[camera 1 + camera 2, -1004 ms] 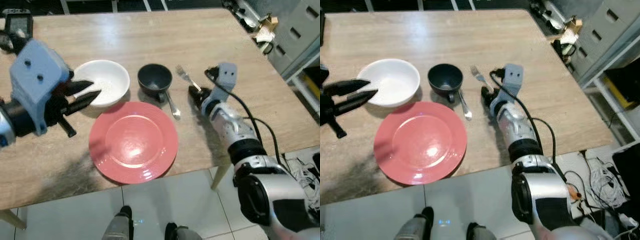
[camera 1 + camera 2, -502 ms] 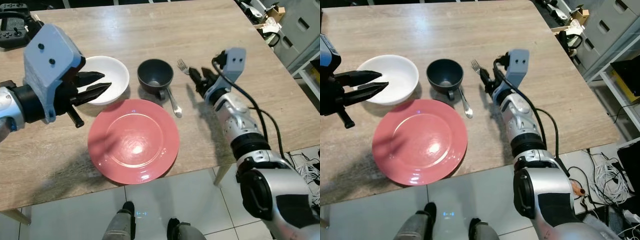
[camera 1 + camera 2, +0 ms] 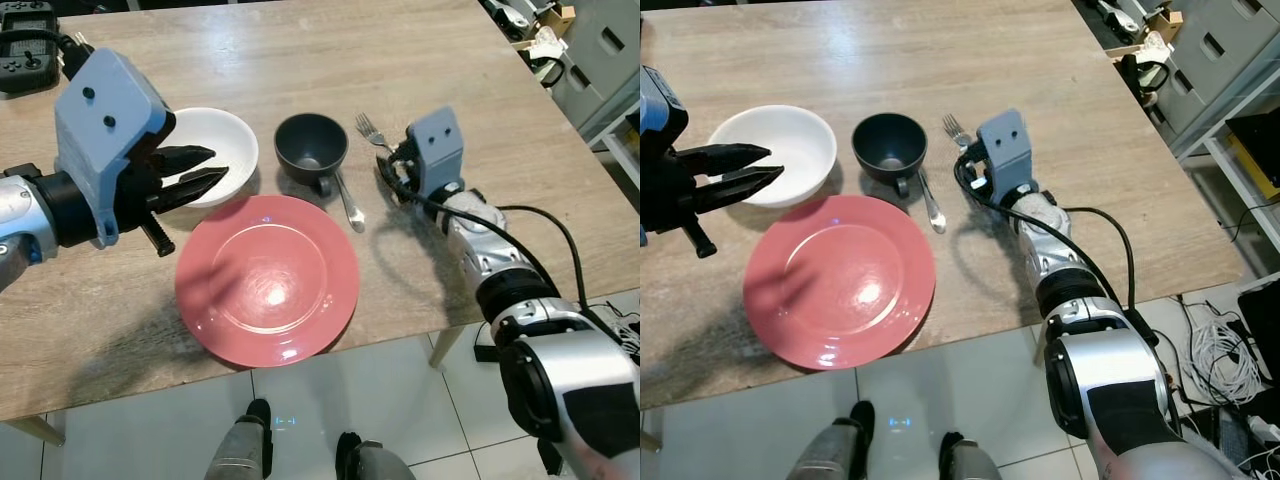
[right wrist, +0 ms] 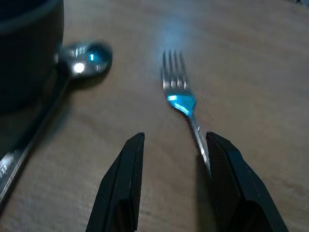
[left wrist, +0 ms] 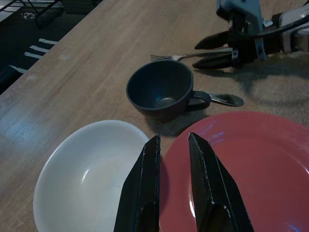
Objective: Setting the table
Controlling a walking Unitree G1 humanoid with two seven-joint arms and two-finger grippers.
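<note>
The right gripper (image 4: 171, 186), fingers parted, is lowered over the fork (image 3: 372, 131), whose handle is touching one finger, toward the worktop's (image 3: 300, 50) right edge. The left gripper (image 5: 171, 186), slightly parted and holding nothing, is held over the white bowl's (image 3: 215, 155) rim, near the red plate (image 3: 267, 279) at the front edge.

Right tool (image 3: 972, 168) beside fork (image 3: 957, 130)
</note>
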